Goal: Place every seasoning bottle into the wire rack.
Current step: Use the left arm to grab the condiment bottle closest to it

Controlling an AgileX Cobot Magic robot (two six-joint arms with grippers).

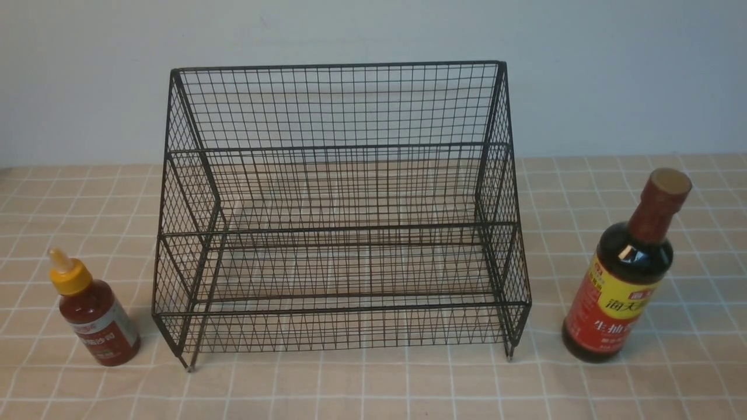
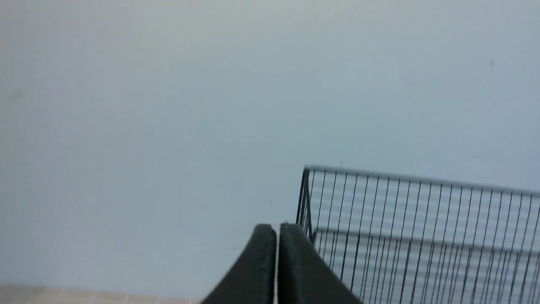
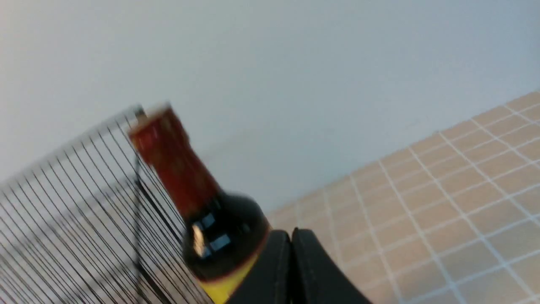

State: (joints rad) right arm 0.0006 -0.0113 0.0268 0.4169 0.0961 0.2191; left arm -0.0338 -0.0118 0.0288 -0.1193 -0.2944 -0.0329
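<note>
**Both bottles outside the rack, both grippers shut tight**

The rack [image 1: 338, 65] sits square in the middle of the checked cloth [image 1: 373, 385], its tall back toward the wall [image 1: 613, 76], sides sloping down to a low front edge and the top open. The red bottle [image 1: 96, 318] stands upright off the rack's left front corner, with a strip of cloth between them. It is small, with a yellow nozzle cap and a white label. Over on the right, the soy bottle [image 1: 624, 291] stands near the right front corner, apart from the wire. It is taller and dark, with a reddish-brown neck and a yellow-and-red label.

Left gripper [image 2: 277, 230]: fingers pressed together on nothing, out in front of the rack. Right gripper [image 3: 291, 236]: pressed together too, gripping nothing, the soy bottle just beside it.
</note>
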